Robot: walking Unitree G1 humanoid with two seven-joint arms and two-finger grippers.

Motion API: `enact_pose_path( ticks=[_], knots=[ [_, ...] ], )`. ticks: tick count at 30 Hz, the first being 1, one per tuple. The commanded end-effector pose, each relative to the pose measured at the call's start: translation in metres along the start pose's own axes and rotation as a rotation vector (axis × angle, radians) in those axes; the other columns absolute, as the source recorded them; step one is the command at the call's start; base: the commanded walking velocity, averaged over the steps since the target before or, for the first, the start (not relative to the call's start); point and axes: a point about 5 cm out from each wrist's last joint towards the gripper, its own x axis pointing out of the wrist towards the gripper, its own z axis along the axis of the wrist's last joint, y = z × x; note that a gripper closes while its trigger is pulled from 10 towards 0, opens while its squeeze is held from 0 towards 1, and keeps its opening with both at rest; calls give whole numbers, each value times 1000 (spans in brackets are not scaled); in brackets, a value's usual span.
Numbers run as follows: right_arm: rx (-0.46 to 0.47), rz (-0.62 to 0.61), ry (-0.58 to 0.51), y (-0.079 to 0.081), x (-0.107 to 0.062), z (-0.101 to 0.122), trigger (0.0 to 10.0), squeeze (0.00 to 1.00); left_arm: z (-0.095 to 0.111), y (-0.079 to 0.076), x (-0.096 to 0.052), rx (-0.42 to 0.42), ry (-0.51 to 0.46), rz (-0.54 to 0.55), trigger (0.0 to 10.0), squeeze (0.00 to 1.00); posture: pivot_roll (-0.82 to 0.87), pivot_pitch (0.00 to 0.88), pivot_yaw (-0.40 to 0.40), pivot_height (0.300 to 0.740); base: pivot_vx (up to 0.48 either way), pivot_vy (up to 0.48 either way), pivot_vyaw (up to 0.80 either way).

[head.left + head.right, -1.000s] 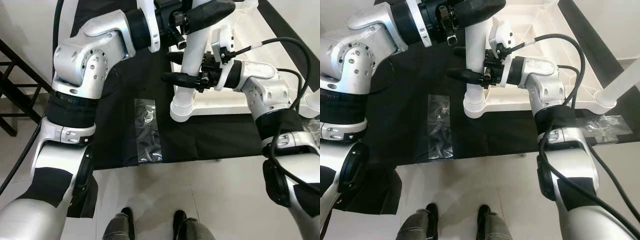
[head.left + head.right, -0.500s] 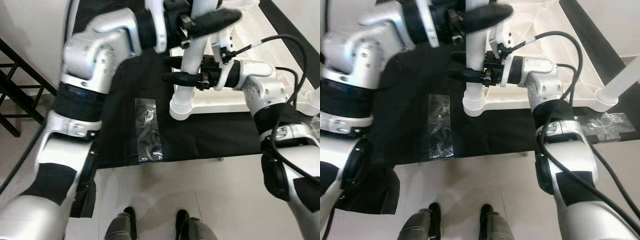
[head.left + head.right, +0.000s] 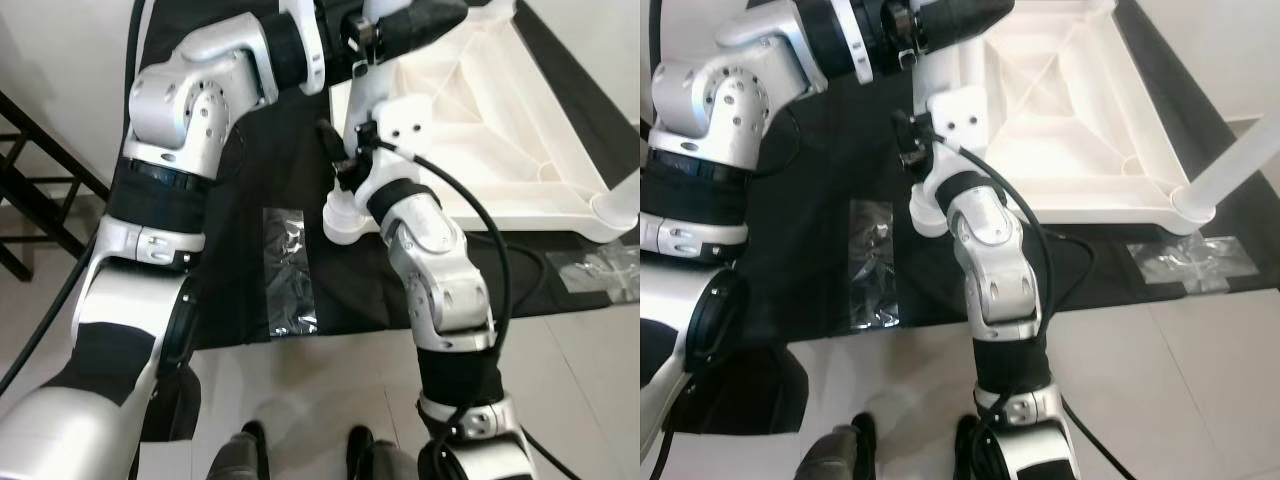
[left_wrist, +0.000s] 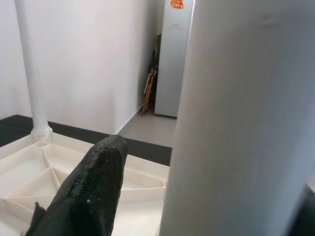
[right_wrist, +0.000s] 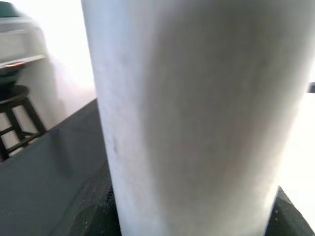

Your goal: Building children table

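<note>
The white table top (image 3: 480,110) lies upside down on a black mat (image 3: 250,150). A white table leg (image 3: 358,85) stands in its near left corner, with its ribbed collar (image 3: 340,215) at the base. My left gripper (image 3: 385,22) is open around the leg high up; one black finger (image 4: 83,196) lies beside the leg (image 4: 236,123). My right gripper (image 3: 340,160) is shut on the same leg (image 5: 192,113) lower down, just above the collar. The right forearm now runs up the middle of the head view. A second leg (image 3: 1240,165) stands in the near right corner.
A clear plastic bag (image 3: 285,270) lies on the mat left of the leg, and another bag (image 3: 605,270) lies at the right. A black rack (image 3: 30,230) stands at the far left. Two dark shoes (image 3: 250,440) show on the pale tiled floor at the bottom edge.
The head view has barely shifted. My right elbow has swung from the right side to the middle, below the leg, while its gripper stays on the leg. The left gripper stays around the leg.
</note>
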Motion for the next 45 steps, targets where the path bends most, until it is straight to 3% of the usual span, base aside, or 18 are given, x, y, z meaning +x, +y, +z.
enact_pose_path(
  ticks=[1,7,8,9,14,15,20,21,27,28,30,38,39,40,41,42,43,45],
  knots=[
    [118,-37,261,5,-5,-59,0,0,0,1,-2,9,-6,9,10000,0,47,330,-20,740,0,0,0],
    [111,-43,236,0,4,-56,0,0,-1,2,-2,7,-6,7,10000,0,52,329,-23,740,0,0,0],
    [102,-41,232,-2,5,-55,0,0,-1,1,-2,5,-7,4,2980,0,51,330,-23,740,0,0,0],
    [95,-47,235,-2,4,-53,0,0,-1,1,-3,0,-7,0,0,0,52,329,-21,740,0,0,0],
    [93,-51,257,4,-3,-43,1529,0,-2,0,-2,-2,-2,-17,0,0,54,328,-20,740,0,0,0],
    [83,-37,255,6,-4,-39,10000,0,-1,-1,-2,1,2,-23,0,0,56,329,-19,740,0,0,0],
    [77,52,183,-2,6,-22,10000,0,-1,-2,-2,10,14,-30,0,0,59,331,-17,740,0,0,0],
    [76,158,125,-7,13,-10,10000,1000,-1,-2,-2,13,18,-32,0,0,67,334,-16,740,0,0,0],
    [39,415,26,-20,20,13,10000,1000,0,-3,-2,19,22,-38,0,0,74,336,-15,740,0,0,0],
    [-5,561,-13,-29,20,23,10000,12,0,-4,-2,20,24,-42,0,0,74,337,-15,740,0,0,0],
    [-140,785,-30,-52,23,36,10000,0,0,-7,-3,21,27,-52,0,0,88,342,-15,740,0,0,0],
    [-205,920,55,-58,27,29,10000,0,0,-10,-4,22,35,-64,0,0,105,348,-11,740,0,0,0],
    [-223,951,79,-57,28,27,7608,0,0,-10,-4,22,37,-65,0,0,114,353,-11,740,0,0,0],
    [-223,951,79,-57,28,27,7608,0,0,-10,-4,22,37,-65,0,0,114,353,-11,740,0,0,0],
    [-221,966,91,-56,29,26,2863,0,0,-11,-5,22,39,-66,0,0,115,355,-11,740,0,0,0],
    [-221,966,91,-56,29,26,2863,0,0,-11,-5,22,39,-66,0,0,115,355,-11,740,0,0,0],
    [-211,980,93,-56,31,26,0,0,0,-11,-5,22,40,-66,0,0,115,355,-11,740,0,0,0],
    [-198,1017,89,-57,35,27,0,0,0,-11,-6,25,44,-65,0,0,117,357,-12,740,0,0,0]
  ],
)
